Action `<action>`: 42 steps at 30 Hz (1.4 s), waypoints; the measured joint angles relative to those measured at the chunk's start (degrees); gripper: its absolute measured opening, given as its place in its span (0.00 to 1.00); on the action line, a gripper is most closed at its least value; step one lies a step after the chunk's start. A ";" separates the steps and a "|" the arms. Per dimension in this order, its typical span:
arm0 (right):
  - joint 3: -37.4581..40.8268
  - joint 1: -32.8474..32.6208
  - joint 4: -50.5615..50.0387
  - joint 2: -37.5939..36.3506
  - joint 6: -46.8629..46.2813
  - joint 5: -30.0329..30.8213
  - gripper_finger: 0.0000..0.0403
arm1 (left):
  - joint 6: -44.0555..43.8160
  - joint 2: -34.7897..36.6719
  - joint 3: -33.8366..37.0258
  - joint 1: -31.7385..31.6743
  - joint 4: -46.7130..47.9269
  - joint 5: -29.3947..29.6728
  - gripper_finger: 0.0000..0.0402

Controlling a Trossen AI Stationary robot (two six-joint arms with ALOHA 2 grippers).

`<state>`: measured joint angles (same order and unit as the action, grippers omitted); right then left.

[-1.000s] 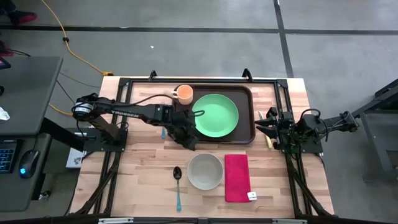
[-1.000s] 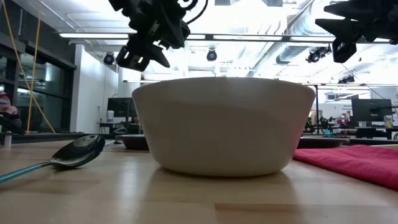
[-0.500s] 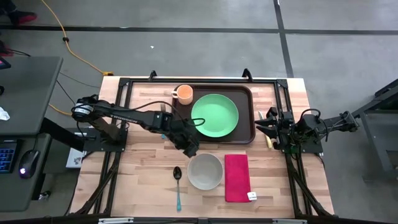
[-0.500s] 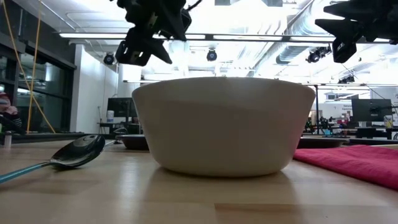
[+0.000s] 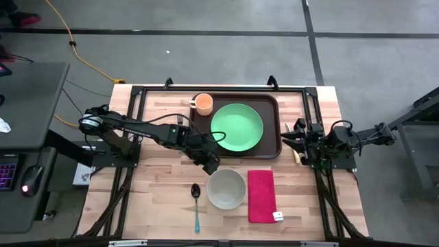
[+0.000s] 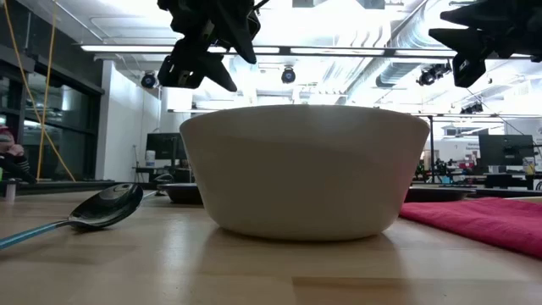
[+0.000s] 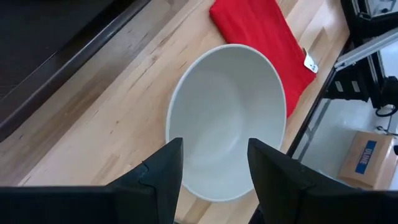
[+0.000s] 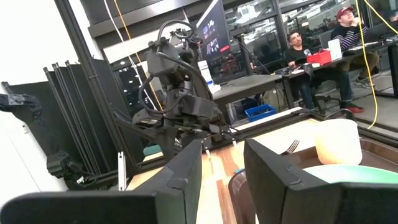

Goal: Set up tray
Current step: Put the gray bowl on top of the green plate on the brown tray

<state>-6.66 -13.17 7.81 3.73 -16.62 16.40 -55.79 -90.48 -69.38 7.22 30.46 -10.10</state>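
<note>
Tray (image 5: pixel 270 147) upper centre of high view, flat on worktop (image 5: pixel 158 199), carrying green plate (image 5: pixel 236 127) and orange cup (image 5: pixel 203 104). Likely stiff, slick plastic; grip raised rim. Left hand (image 5: pixel 212 165) open above white bowl (image 5: pixel 226 189). Right hand (image 5: pixel 293 137) parked right of tray, fingers apart, empty.

Matt white bowl (image 7: pixel 225 118) — pale wood table (image 5: pixel 158 199)

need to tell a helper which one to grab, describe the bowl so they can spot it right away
Start at the wooden table and find the big dark brown tray holding the green plate. On the bare wood just in front of the tray sits the bowl, between the spoon and the red napkin. It is the only white, deep, round dish, and it is empty.
</note>
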 joint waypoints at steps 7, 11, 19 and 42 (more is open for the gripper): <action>0.00 0.00 0.00 0.00 -0.02 0.00 0.25 | -0.17 -0.04 0.00 -0.04 10.83 3.50 0.52; 0.00 0.00 -0.07 0.00 -0.02 -0.01 0.25 | -0.20 -0.66 0.00 -0.09 13.44 2.95 0.52; 0.00 0.00 -0.49 0.04 -0.02 -0.02 0.25 | -2.85 -2.17 0.00 1.21 12.16 -1.65 0.52; 0.02 0.02 -6.13 0.00 -1.31 1.44 0.25 | -39.60 -5.68 -0.02 7.40 5.37 2.83 0.52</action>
<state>-6.63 -13.15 1.69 3.73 -17.93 17.84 -95.39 -96.16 -69.41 14.62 35.82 -7.27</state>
